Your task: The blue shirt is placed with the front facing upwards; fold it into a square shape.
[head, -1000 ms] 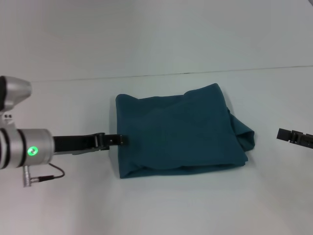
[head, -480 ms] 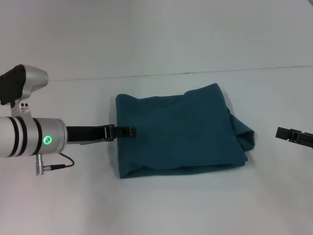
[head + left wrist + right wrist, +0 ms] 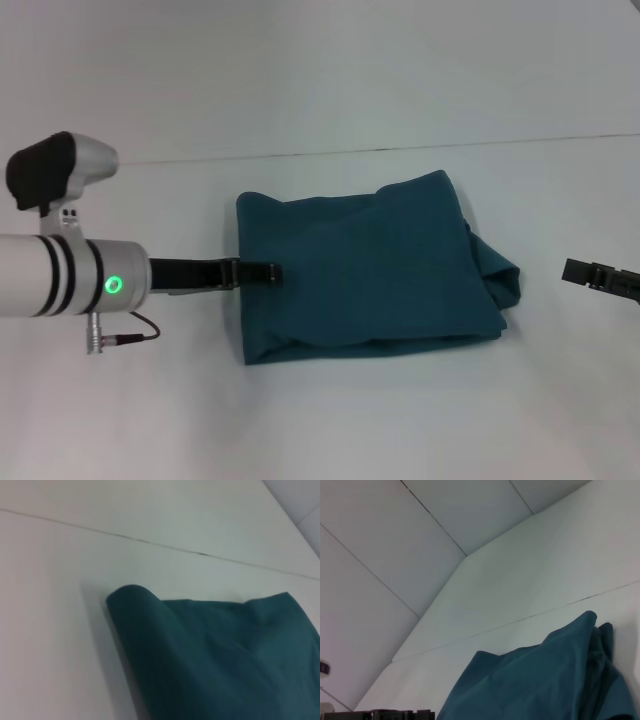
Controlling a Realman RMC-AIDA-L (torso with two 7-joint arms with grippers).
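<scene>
The blue shirt (image 3: 365, 270) lies folded into a rough square in the middle of the white table, plain teal side up, with a bunched fold sticking out at its right edge. My left gripper (image 3: 262, 270) reaches in low from the left, and its tip lies over the shirt's left edge. The left wrist view shows the shirt's rounded folded corner (image 3: 132, 597) close by. My right gripper (image 3: 588, 273) hangs apart from the shirt near the table's right side. From the right wrist view the shirt (image 3: 540, 685) fills the lower part.
The white table (image 3: 330, 420) has a seam line (image 3: 400, 148) running across behind the shirt. My left arm's silver wrist (image 3: 60, 280) with its green light and cable stands over the table's left side.
My left arm has slid to the right, so its tip went from the shirt's left edge to over the cloth. The shirt and the right gripper have not moved.
</scene>
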